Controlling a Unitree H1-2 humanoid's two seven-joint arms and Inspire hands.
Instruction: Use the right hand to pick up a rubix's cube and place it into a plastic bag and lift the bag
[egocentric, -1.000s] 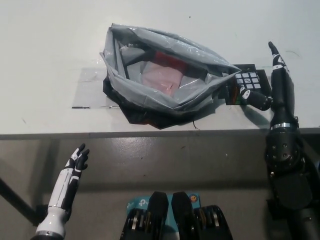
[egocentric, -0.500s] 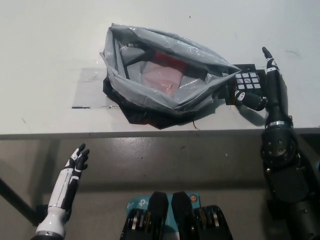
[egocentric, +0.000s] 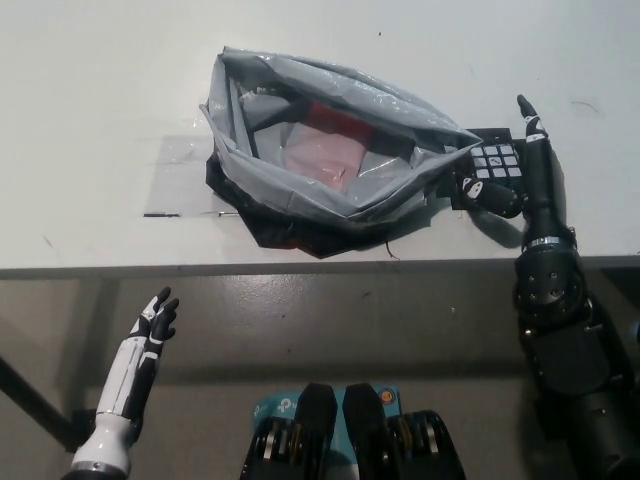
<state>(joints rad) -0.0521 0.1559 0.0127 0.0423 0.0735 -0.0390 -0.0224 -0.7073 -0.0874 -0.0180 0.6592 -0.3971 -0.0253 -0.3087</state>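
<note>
Black right hand (egocentric: 520, 170) now shifted left against cube (egocentric: 495, 162), fingers spread, not gripping yet. Grasp next, then gray bag (egocentric: 320, 150). White left hand (egocentric: 155, 320) idle below table edge, fingers apart.

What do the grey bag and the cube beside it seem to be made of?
Bag: thin plastic film, probably; it is grey and glossy, and it creases and sags open. Cube: apparently hard plastic, with a black body and pale square tiles. Right hand is at the cube.
</note>
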